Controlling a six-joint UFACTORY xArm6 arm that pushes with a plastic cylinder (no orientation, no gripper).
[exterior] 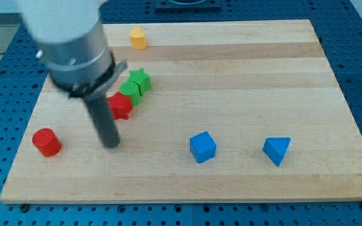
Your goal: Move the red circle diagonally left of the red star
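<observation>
The red circle [46, 142] is a short red cylinder near the view's left edge of the wooden board [231, 63]. The red star [120, 105] lies up and to the right of it, partly hidden behind my rod. My tip [110, 144] rests on the board between them, to the right of the red circle and just below the red star, touching neither as far as I can see.
Two green blocks touch the red star's upper right: one [129, 89] right against it and a green star [141, 79] beyond. A yellow block [137, 37] sits near the view's top. A blue cube [202, 147] and a blue wedge-like block [276, 150] lie at the lower right.
</observation>
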